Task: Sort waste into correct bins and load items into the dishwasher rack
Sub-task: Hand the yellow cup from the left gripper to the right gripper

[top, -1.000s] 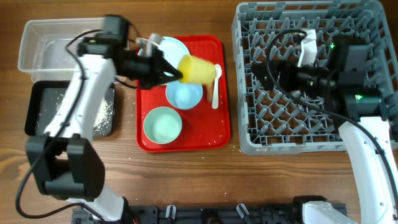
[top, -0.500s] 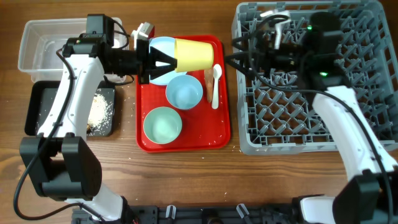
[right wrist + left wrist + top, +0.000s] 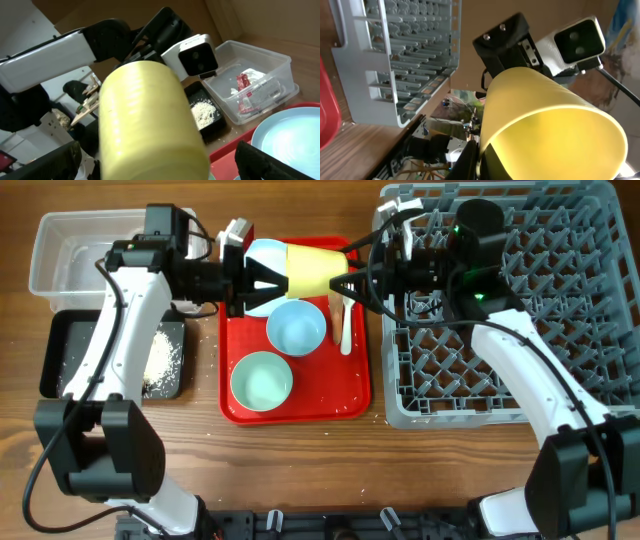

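My left gripper [image 3: 274, 277] is shut on the rim of the yellow cup [image 3: 312, 268], holding it on its side above the red tray; one finger [image 3: 481, 159] sits inside the mouth. From the rack side, my right gripper [image 3: 346, 281] stands open with its fingers [image 3: 46, 164] on either side of the cup's [image 3: 150, 120] closed end, a gap showing on each side. A pale blue plate [image 3: 260, 252], two bowls [image 3: 296, 328] [image 3: 262, 380] and a white spoon [image 3: 346, 325] lie on the tray. The grey dishwasher rack [image 3: 560, 350] is at the right.
The clear tub [image 3: 70, 250] at the far left holds a red-and-white wrapper [image 3: 246, 82]. Just in front of it, the black tray [image 3: 70, 345] holds white rice grains [image 3: 165, 360]. The red tray [image 3: 350, 395] lies between the bins and the rack.
My right arm has swung left across the rack until its open fingers flank the cup's end. The left gripper lifted the cup, turned it sideways, and now holds it nearly still.
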